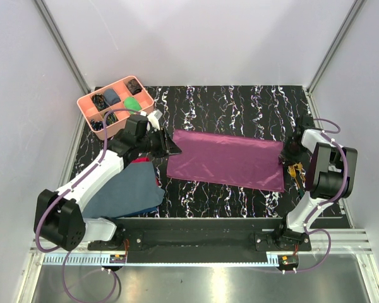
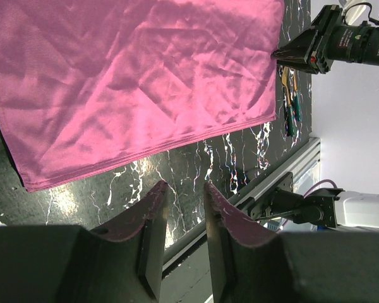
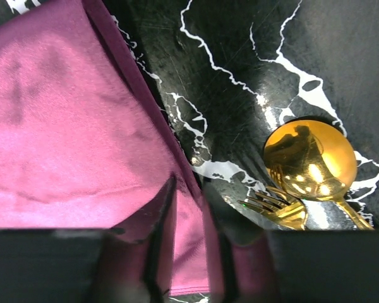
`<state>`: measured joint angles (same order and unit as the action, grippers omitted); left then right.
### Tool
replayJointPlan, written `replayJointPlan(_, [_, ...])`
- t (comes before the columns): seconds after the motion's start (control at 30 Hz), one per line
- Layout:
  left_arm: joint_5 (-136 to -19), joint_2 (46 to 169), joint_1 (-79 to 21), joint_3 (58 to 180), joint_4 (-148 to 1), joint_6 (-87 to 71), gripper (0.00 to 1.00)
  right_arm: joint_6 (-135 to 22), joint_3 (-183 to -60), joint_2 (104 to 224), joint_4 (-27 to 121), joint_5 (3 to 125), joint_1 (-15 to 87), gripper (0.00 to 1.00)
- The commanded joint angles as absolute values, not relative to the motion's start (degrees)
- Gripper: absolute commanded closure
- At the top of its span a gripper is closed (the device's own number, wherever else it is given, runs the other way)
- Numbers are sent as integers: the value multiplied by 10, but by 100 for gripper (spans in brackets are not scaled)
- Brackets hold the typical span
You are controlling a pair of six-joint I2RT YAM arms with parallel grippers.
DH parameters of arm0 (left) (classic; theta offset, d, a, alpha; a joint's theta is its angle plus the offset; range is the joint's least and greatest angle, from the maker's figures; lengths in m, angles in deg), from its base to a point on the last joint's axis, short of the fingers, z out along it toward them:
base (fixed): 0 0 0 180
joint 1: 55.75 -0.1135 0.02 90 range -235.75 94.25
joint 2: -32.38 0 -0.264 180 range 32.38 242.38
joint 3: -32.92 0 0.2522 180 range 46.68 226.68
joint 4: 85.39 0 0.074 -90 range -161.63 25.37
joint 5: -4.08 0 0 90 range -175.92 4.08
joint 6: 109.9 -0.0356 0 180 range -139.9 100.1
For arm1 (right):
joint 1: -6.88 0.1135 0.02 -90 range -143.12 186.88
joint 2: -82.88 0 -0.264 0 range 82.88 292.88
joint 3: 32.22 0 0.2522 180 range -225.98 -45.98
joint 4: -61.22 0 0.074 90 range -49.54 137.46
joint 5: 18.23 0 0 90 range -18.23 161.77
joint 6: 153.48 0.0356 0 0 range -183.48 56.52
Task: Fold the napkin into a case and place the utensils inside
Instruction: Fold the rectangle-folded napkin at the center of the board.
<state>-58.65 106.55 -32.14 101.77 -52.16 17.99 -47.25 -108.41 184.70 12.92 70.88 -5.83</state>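
The plum-purple napkin [image 1: 224, 158] lies flat on the black marbled table, folded to a wide rectangle; it also shows in the left wrist view [image 2: 132, 76] and the right wrist view [image 3: 69, 126]. No case shape shows. My left gripper [image 1: 175, 148] [image 2: 185, 184] hovers over the middle of the napkin's left edge, jaws a little apart and empty. My right gripper [image 1: 284, 156] [image 3: 188, 183] sits low over the napkin's right edge, jaws a little apart, cloth showing in the gap. The utensils [image 1: 297, 170] [image 2: 289, 107] lie just right of the napkin: a golden spoon [image 3: 312, 158] and a fork [image 3: 278, 205].
A pink compartment tray [image 1: 114, 104] with small dark items stands at the far left. A slate-blue cloth [image 1: 129, 189] lies at the near left under my left arm. The metal base rail [image 1: 208, 249] runs along the near edge. White walls close in both sides.
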Motion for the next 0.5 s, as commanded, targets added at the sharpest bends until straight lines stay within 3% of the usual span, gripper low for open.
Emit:
replayJointPlan(0.0, [-570,1059,-322,1030,-546,175,69,-474,-1065,1862,146,710,-49,77])
replayJointPlan(0.1, [-569,1063,-322,1031,-551,182,69,-479,-1068,1859,156,690,-49,84])
replayJointPlan(0.2, [-573,1062,-320,1033,-551,186,69,-483,-1077,1857,156,697,-49,99])
replayJointPlan(0.47, [-580,1080,-304,1034,-555,193,69,-502,-1095,1783,142,812,-51,100])
